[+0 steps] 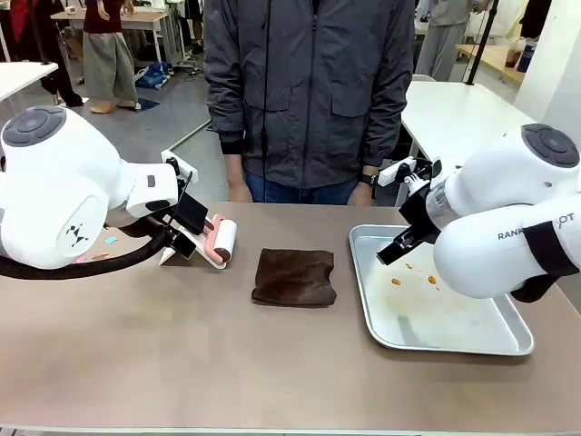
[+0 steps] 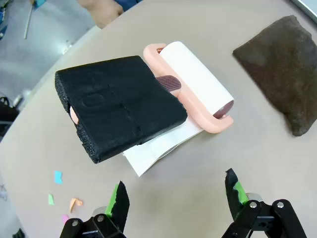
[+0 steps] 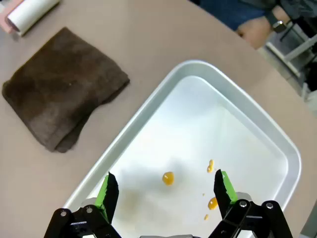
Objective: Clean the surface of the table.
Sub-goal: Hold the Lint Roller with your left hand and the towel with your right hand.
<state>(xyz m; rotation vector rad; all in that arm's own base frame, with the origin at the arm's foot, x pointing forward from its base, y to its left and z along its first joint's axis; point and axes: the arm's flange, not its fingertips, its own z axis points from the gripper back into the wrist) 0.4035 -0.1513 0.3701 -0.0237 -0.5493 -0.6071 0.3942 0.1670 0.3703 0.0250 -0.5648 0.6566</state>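
Note:
The brownish-taupe table [image 1: 182, 354] carries a folded dark brown cloth [image 1: 293, 276] at its middle. A pink lint roller [image 1: 220, 242] with a white roll and a black foam-wrapped handle [image 2: 119, 106] lies at the left on a white sheet [image 2: 153, 151]. My left gripper [image 1: 192, 231] hovers open just short of the roller's handle, its fingertips [image 2: 119, 198] apart with nothing between them. Small coloured paper scraps [image 2: 58, 177] lie on the tabletop beside it. My right gripper [image 3: 166, 191] hangs open above the metal tray's left part.
A shiny metal tray [image 1: 508, 341] on the right holds orange drops [image 3: 168, 177]. A person in a grey jacket [image 1: 309, 91] stands at the far edge, one hand [image 3: 257, 30] with a watch near the tray's far corner. White-topped tables stand behind.

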